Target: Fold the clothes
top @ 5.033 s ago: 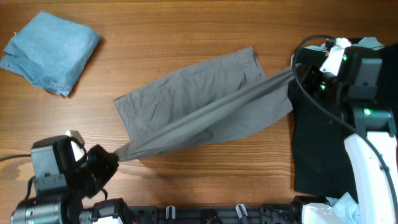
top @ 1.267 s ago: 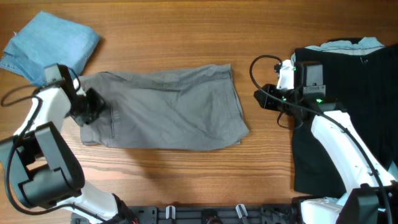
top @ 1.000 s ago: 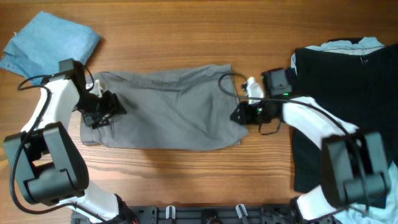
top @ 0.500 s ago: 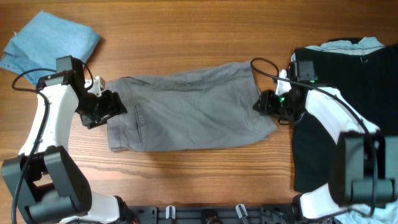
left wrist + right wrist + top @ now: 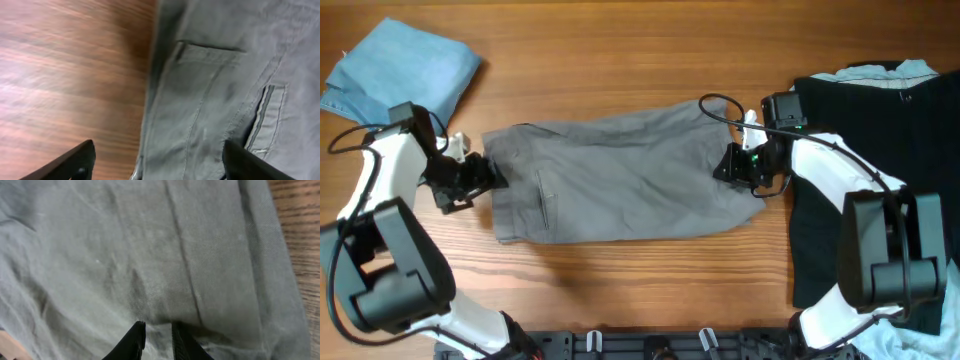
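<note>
You've got matt grey cloth shorts [image 5: 615, 180] on smooth, grained wood table [image 5: 620, 50]; faded denim piece [image 5: 400, 75] 10 o'clock, matt black garment [image 5: 880, 150] 3 o'clock.

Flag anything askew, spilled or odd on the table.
Nothing is spilled or damaged. The grey shorts lie slightly askew, their right end higher than the left, with wrinkles across the middle. The black garment lies unfolded at the right, with a pale cloth showing at its top edge.

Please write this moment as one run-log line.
shorts: spread flat | left claw: open, over pocket end | right claw: shut on opposite end | blue denim: folded, top-left corner | black garment: under right arm
</note>
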You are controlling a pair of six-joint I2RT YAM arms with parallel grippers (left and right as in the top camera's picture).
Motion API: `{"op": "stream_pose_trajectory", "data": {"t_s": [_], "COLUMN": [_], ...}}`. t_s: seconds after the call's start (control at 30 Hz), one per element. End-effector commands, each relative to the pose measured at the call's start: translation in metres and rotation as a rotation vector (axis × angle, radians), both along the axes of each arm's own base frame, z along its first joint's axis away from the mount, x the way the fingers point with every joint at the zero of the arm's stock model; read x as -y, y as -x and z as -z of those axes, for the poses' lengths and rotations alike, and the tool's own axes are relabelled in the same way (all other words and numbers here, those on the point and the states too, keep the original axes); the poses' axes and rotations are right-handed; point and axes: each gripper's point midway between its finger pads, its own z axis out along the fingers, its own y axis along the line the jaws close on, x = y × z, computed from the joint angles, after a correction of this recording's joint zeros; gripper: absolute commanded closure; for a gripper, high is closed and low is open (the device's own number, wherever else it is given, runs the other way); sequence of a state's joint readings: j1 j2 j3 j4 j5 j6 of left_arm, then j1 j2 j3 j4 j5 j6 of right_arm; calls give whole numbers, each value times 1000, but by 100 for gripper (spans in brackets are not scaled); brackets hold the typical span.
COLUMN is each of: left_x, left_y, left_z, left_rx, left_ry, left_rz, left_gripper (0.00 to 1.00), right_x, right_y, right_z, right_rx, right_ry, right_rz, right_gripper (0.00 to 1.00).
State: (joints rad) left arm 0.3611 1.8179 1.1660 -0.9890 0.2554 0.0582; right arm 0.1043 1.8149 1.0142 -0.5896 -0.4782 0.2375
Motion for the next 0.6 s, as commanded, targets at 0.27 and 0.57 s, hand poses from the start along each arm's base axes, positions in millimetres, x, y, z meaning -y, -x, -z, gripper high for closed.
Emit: {"op": "stream_pose_trajectory", "data": {"t_s": [0.27,0.57], "left_x": [45,34], "left_y": [9,16], "left_z": [67,-9], "left_rx": [-124,-246], "left_ry": [176,99], "left_rz": [171,172], "left_gripper": [67,96], "right_x": [-4,-7], "right_y": [-1,1], "right_z": [3,-2], "right_rx": [4,3], "right_ry": [-18,-41], "right_rz": [-5,-9], "right_gripper": [78,79]}}
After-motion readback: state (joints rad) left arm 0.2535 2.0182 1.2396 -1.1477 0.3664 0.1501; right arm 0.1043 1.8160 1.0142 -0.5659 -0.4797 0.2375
